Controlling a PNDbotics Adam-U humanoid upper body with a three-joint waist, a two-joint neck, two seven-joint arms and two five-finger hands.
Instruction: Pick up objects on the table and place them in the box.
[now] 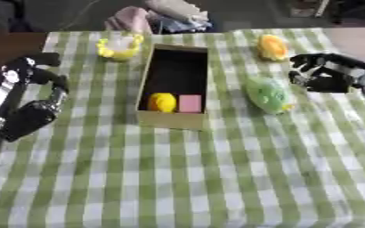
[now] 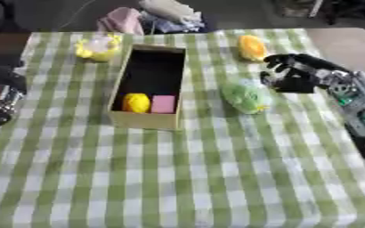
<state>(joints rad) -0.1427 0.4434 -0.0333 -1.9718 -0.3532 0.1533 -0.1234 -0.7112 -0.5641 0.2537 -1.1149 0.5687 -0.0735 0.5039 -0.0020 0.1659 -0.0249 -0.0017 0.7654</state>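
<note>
An open cardboard box [image 1: 151, 116] stands mid-table with a yellow round object [image 1: 161, 102] and a pink block [image 1: 189, 103] inside at its near end. A green soft toy [image 1: 268, 95] lies to the right of the box. My right hand [image 1: 319, 73] hovers just right of the toy, fingers spread and relaxed, holding nothing. An orange-yellow object [image 1: 272, 47] lies farther back on the right. A yellow and white object [image 1: 120, 47] sits left of the box, beside its far end. My left hand [image 1: 30, 67] rests at the table's left edge with its fingers curled, holding nothing.
A green and white checked cloth [image 1: 201, 178] covers the table. Pink and white bundles [image 1: 158, 15] lie beyond the far edge. Bare brown table [image 1: 10, 42] shows at the far left.
</note>
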